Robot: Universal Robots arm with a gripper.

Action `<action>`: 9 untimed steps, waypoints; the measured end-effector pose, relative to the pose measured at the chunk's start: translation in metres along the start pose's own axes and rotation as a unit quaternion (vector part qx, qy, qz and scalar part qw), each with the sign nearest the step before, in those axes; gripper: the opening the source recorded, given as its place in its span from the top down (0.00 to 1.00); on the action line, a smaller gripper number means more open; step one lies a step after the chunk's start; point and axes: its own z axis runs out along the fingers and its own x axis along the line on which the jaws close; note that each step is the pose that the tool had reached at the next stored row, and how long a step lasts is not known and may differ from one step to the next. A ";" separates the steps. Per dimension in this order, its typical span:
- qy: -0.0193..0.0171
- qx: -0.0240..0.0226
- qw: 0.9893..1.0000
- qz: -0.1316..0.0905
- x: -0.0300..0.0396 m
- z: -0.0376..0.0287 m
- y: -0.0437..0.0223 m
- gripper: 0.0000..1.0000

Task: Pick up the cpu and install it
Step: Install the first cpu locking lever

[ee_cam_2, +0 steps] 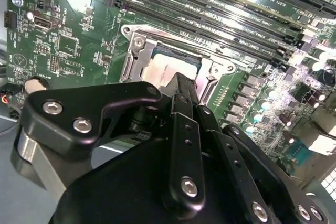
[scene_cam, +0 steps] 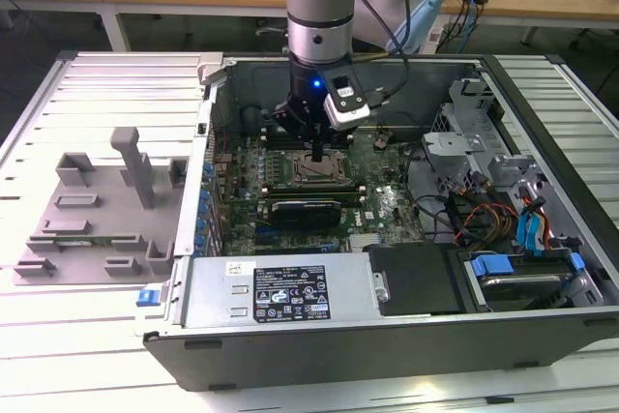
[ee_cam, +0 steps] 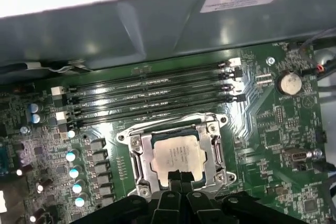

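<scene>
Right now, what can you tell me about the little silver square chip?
The cpu is a small flat square with a silvery-white metal top. It lies level inside the metal-framed socket on the green board, below the long dark memory slots. The gripper is right above one edge of it, with the fingertips meeting there.

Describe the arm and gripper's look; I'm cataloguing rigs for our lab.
The arm is a silver-grey cylinder with a light blue cap and a glowing blue light at the wrist. A white-and-black camera module is strapped beside it. The gripper is black, with bolted linkage bars and silver screws.
</scene>
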 end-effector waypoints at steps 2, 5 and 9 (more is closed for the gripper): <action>-0.001 -0.002 1.000 -0.030 -0.0001 0.0003 0.0000 0.89; -0.004 -0.005 0.997 -0.082 0.0000 0.0013 0.0000 0.89; -0.004 -0.007 0.995 -0.096 -0.0028 -0.0049 -0.0003 0.89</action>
